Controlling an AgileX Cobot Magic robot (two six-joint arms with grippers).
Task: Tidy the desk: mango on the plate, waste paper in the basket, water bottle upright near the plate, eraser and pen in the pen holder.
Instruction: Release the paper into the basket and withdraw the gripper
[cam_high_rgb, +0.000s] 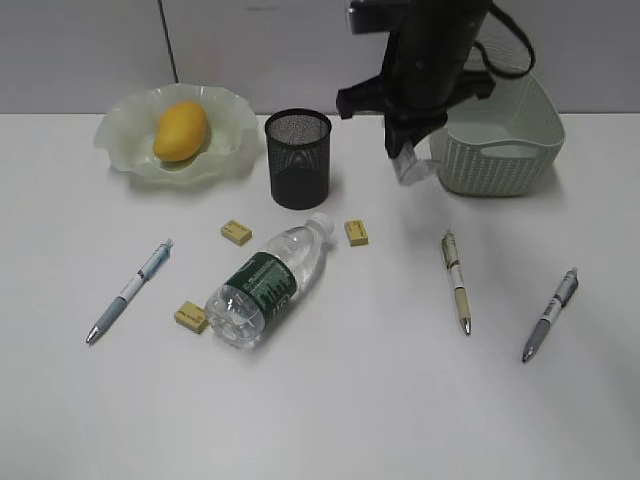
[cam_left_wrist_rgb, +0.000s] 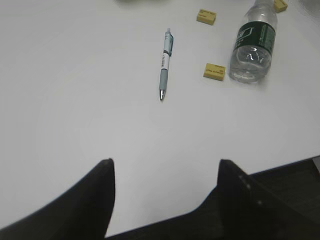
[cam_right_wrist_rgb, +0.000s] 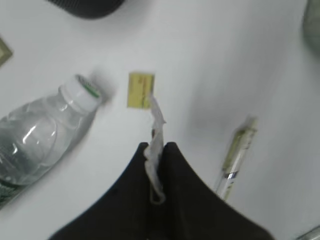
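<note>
White desk under grey wall panels. Upper left: mango already in plate; pen holder looks empty. Water bottle lying down at centre, erasers and pens loose around. Left gripper spread, idle, low in its view. Upper right: right gripper pinching waste paper, beside basket, nothing seen inside. Step in hand probably paper drop; next calls for shifting right over rim, then release.

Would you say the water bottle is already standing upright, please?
No, the water bottle lies on its side on the desk, its cap pointing toward the pen holder.
</note>
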